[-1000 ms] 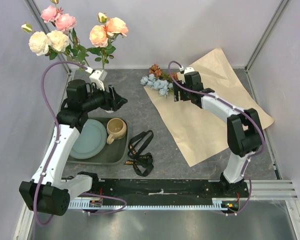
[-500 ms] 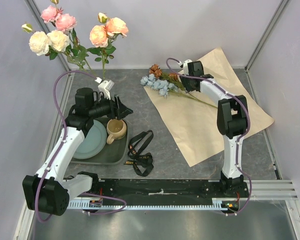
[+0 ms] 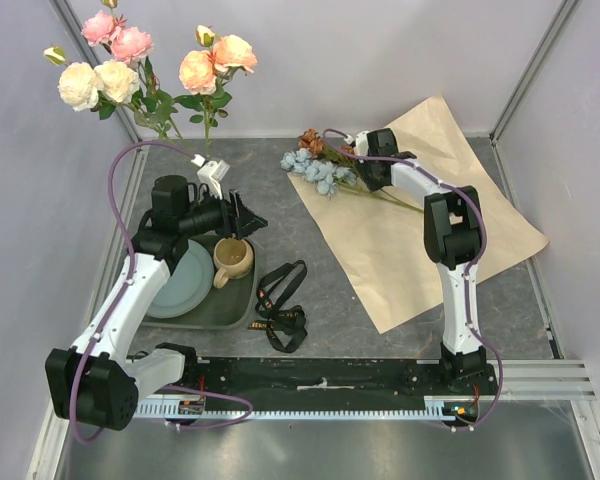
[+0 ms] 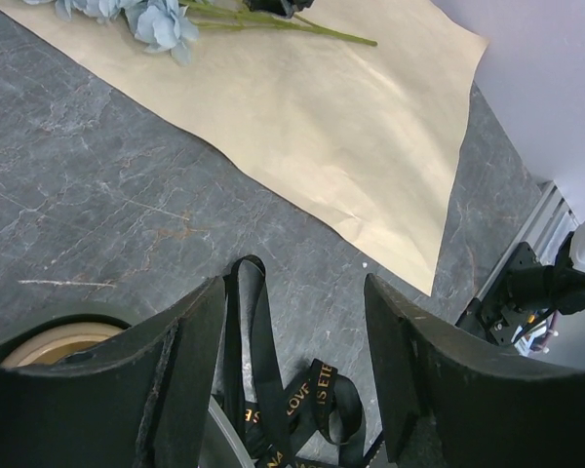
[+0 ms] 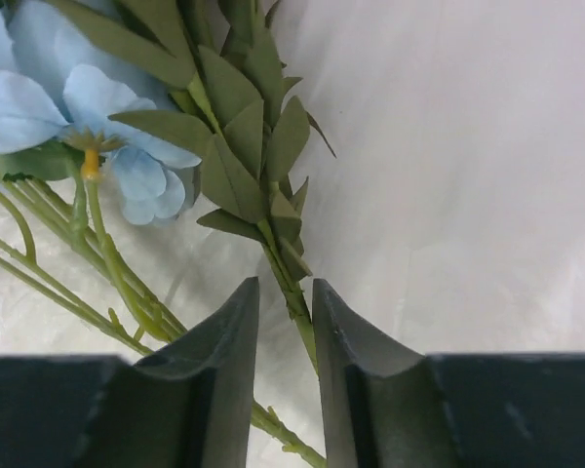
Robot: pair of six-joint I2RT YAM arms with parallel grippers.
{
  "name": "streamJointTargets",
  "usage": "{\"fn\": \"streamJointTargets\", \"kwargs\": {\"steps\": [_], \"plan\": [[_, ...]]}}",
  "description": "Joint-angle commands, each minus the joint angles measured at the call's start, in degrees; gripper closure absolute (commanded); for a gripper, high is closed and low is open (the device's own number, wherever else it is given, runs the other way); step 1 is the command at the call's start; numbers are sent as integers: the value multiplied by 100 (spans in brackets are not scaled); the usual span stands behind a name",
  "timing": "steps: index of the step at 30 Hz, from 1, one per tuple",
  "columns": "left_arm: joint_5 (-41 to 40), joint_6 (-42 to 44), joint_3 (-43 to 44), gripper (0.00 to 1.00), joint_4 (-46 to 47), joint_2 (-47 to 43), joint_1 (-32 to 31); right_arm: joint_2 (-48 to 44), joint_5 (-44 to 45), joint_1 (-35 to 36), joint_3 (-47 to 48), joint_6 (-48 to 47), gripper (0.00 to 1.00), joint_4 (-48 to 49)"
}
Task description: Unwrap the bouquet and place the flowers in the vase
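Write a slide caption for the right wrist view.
Right tool straddles a leafy green stem beside blue flowers on wrapping paper.

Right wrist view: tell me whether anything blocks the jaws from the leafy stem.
Nothing visible does. The leafy stem runs straight into the narrow gap between the jaws, lying on the paper.

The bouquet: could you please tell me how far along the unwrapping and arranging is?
Done: the paper lies flat, the ribbon is off, and the roses stand upright at the far left. In hand: the right end effector straddles a leafy stem of the blue and rust flowers on the paper; a grip is not clear. Left: moving those to join the roses.
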Motion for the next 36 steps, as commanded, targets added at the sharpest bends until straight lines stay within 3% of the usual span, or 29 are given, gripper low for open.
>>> {"fn": "streamJointTargets", "kwargs": {"steps": [1, 10, 19, 26, 32, 36], "plan": [[26, -85, -37, 35, 169, 28, -33, 3, 12, 20, 259, -124, 70, -44], [-9, -50, -11, 35, 116, 11, -94, -830, 144, 20, -154, -212, 100, 245], [-79, -6, -10, 35, 81, -42, -121, -2104, 609, 29, -918, -362, 100, 1203], [-88, 12, 7, 35, 55, -42, -138, -3107, 724, 20, -1577, 253, 100, 1888], [114, 12, 7, 35, 125, -25, -147, -4004, -716, 20, -2411, 1368, 100, 2292], [754, -224, -80, 40, 476, -16, -165, -4566, -1777, 20, -3411, 2265, 100, 3230]]}}
